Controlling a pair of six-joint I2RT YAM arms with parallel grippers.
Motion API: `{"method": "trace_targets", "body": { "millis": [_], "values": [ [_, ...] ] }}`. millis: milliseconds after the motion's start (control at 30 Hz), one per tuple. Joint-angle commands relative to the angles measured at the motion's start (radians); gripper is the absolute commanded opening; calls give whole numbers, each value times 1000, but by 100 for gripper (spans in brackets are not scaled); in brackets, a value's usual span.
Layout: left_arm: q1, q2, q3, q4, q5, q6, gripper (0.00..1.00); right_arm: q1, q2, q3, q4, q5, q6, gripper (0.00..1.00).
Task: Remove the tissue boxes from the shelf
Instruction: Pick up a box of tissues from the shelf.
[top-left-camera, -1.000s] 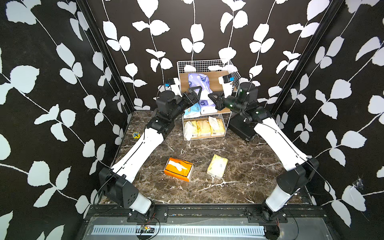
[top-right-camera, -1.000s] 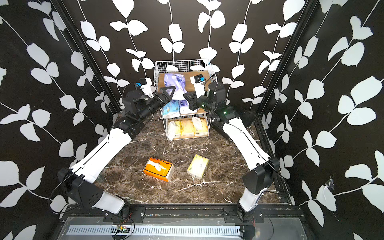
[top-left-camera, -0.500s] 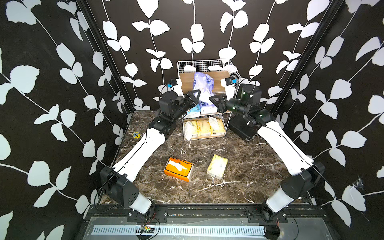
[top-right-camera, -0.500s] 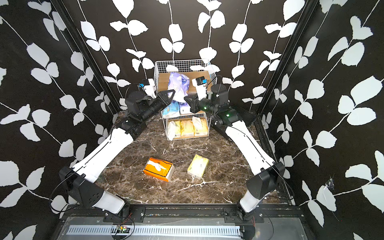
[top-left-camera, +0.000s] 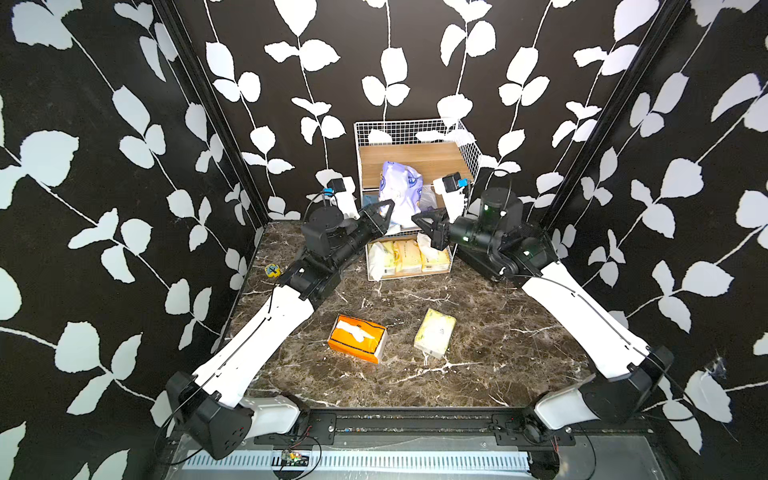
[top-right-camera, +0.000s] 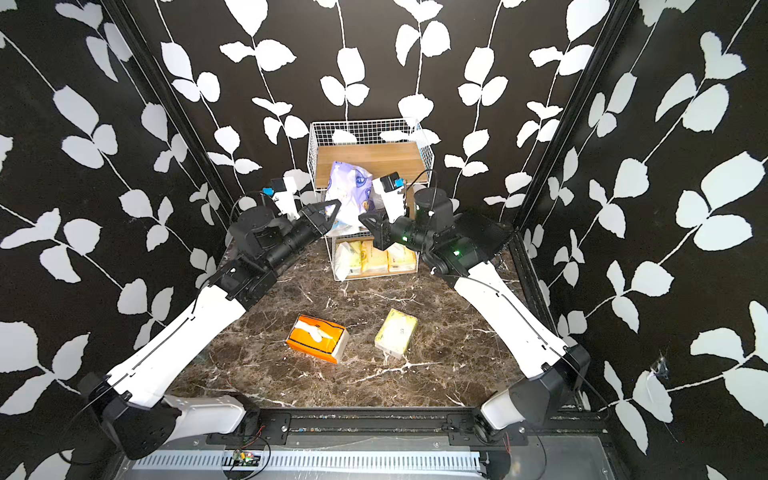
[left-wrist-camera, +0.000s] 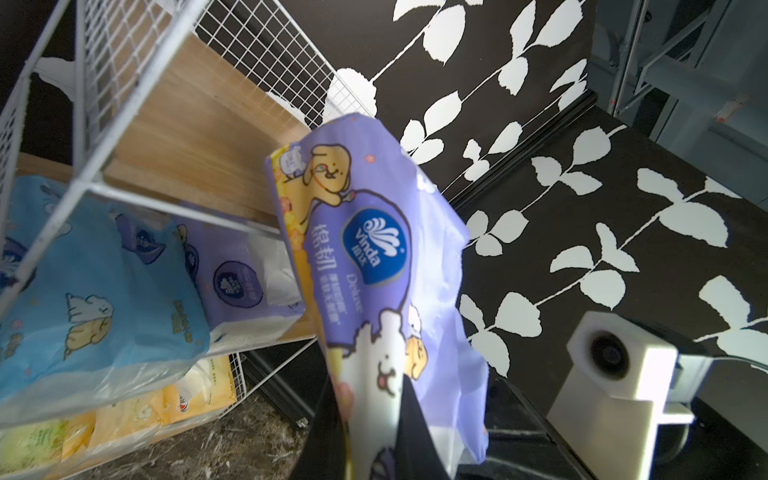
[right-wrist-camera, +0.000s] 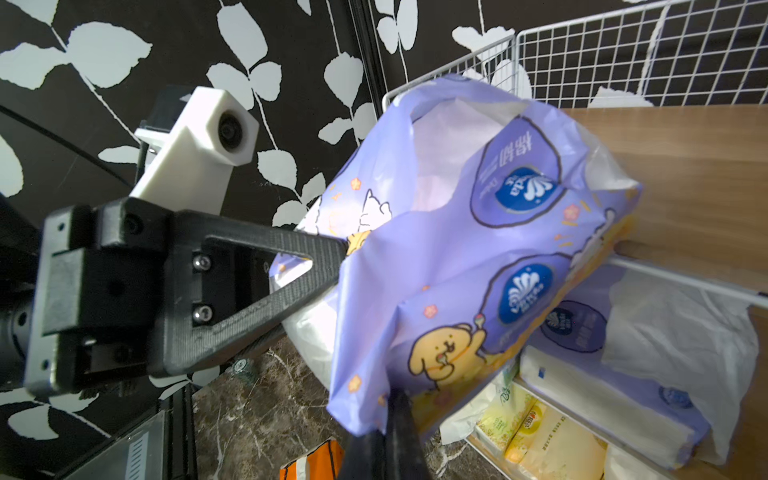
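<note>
Lavender pack (top-left-camera: 400, 187) held up in front of the shelf (top-left-camera: 415, 129), at its upper tiers.
My left pincer (top-left-camera: 388, 206) is clamped on one edge, my right pincer (top-left-camera: 415, 218) on the other. On the counter (top-left-camera: 498, 332) lie an orange box (top-left-camera: 357, 338), then a pale yellow pack (top-left-camera: 434, 332).

A lavender tissue pack (right-wrist-camera: 478, 257) hangs in front of the shelf (right-wrist-camera: 685, 174), pinched in the fingers of the left gripper (right-wrist-camera: 336, 264) and right gripper (right-wrist-camera: 395, 409).
</note>
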Motion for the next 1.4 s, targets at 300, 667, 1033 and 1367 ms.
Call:
{"method": "trace_targets", "body": {
  "millis": [300,667,1033,1367],
  "values": [
    [-72,-116,-168,-69,-43,33,10,84,-125,-193,68,92,-31,0],
    [-171,-119,-211,-155,-117,95,10,97,-212,-387,81,130,-24,0],
    [-229,-82,-303,-86,-163,85,9,101,-260,-542,109,142,-11,0],
    [-238,-28,-374,-19,-166,58,7,101,-262,-636,156,134,1,0]
  ]
}}
